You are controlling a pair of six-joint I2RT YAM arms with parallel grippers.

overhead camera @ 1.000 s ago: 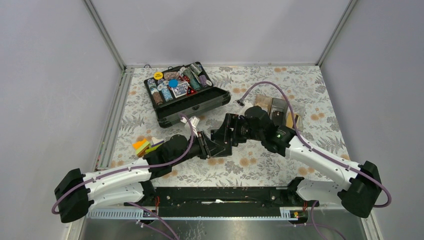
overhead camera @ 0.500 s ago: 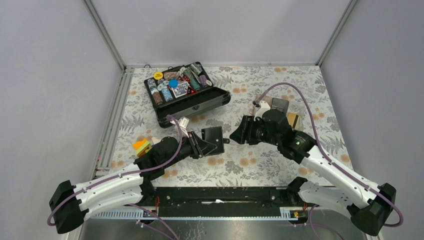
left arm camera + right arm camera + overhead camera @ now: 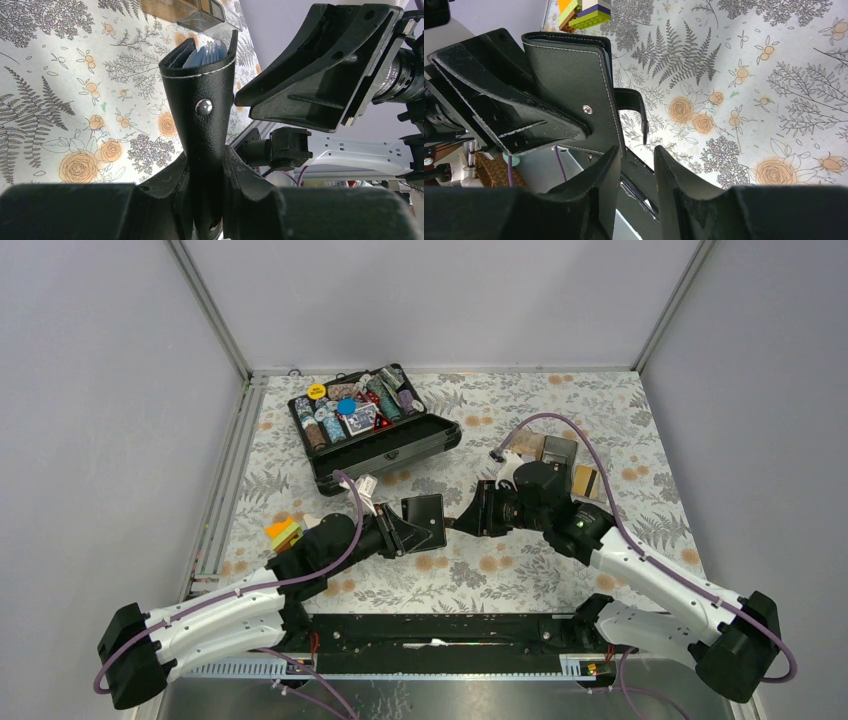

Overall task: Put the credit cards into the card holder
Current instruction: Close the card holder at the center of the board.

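Observation:
My left gripper (image 3: 400, 531) is shut on the black card holder (image 3: 424, 521) and holds it above the table's middle. In the left wrist view the card holder (image 3: 200, 100) stands upright between the fingers (image 3: 172, 175), its blue-grey pockets (image 3: 205, 52) showing at the top. My right gripper (image 3: 471, 519) faces the holder's right edge with its jaws open and narrow. In the right wrist view the holder's strap (image 3: 634, 105) hangs just beyond the right gripper (image 3: 636, 160), with nothing between the fingers. Credit cards (image 3: 586, 480) lie at the back right.
A black chip case (image 3: 375, 430) full of poker chips lies open at the back left. A clear tray (image 3: 556, 451) sits behind my right arm beside the cards. Coloured toy bricks (image 3: 284, 533) lie left of my left arm, near the table's left rail.
My right gripper drew back from the card holder, then came close again, and its jaws have narrowed. The left gripper kept its hold and shifted the holder slightly left.

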